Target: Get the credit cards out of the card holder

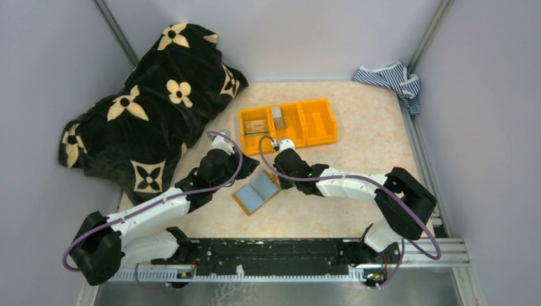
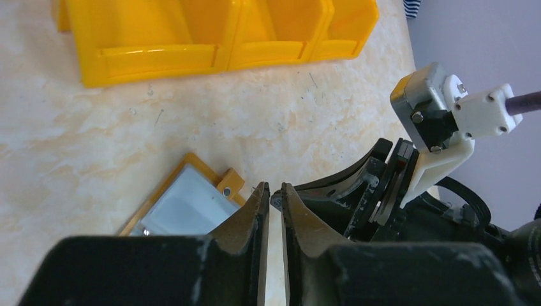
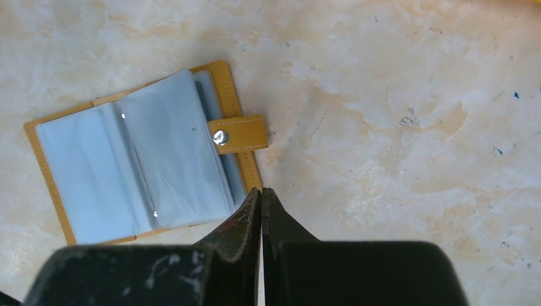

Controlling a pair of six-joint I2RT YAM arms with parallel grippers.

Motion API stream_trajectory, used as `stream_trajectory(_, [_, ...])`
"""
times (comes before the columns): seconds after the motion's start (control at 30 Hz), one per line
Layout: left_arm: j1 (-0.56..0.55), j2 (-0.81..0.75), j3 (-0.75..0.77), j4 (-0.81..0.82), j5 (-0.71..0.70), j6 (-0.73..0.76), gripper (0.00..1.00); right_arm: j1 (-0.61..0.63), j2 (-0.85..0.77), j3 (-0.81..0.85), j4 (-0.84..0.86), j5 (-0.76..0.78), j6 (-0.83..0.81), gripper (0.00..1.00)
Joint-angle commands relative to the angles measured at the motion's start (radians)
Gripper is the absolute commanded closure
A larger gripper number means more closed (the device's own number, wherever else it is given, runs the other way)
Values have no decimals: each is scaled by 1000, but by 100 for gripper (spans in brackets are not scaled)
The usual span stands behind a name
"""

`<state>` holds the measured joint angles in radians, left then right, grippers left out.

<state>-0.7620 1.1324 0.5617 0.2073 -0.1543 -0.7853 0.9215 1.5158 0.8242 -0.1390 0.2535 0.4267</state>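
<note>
The card holder (image 1: 256,193) lies open and flat on the table between my two arms. It is orange-tan with grey-blue clear sleeves (image 3: 140,159) and a snap tab (image 3: 237,135). I see no card in the sleeves that face up. My right gripper (image 3: 261,191) is shut with nothing in it, its tips at the holder's edge just below the tab. My left gripper (image 2: 274,189) hovers beside the tab (image 2: 228,185), jaws a narrow slit apart and empty. Right in front of it is the right gripper's finger (image 2: 357,185). Two flat card-like pieces (image 1: 256,125) (image 1: 277,117) lie in the orange bin.
The orange three-compartment bin (image 1: 319,141) stands just beyond the grippers, and its front wall (image 2: 191,57) shows in the left wrist view. A black blanket with cream flowers (image 1: 147,102) fills the back left. A striped cloth (image 1: 389,78) sits in the back right corner.
</note>
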Motion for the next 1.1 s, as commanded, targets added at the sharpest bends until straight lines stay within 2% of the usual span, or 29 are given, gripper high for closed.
stream_trajectory(0.0, [-13,-100,-67,-139,-27,-116,82,-1,-41,-4,86,-48,-9,100])
stream_trajectory(0.13, [-51,-132,-152,-195,-19,-185,83,-1,-29,2,101,-72,-9,100])
stream_trajectory(0.43, [-139,-105,-215,-289,-44,-288,83,0,-6,-2,96,-87,-14,100])
stream_trajectory(0.73, [-143,-180,-258,-395,-58,-320,84,-1,41,5,104,-113,-27,100])
stream_trajectory(1.07, [-142,-121,-268,-395,-72,-333,84,-1,68,-14,106,-102,-33,100])
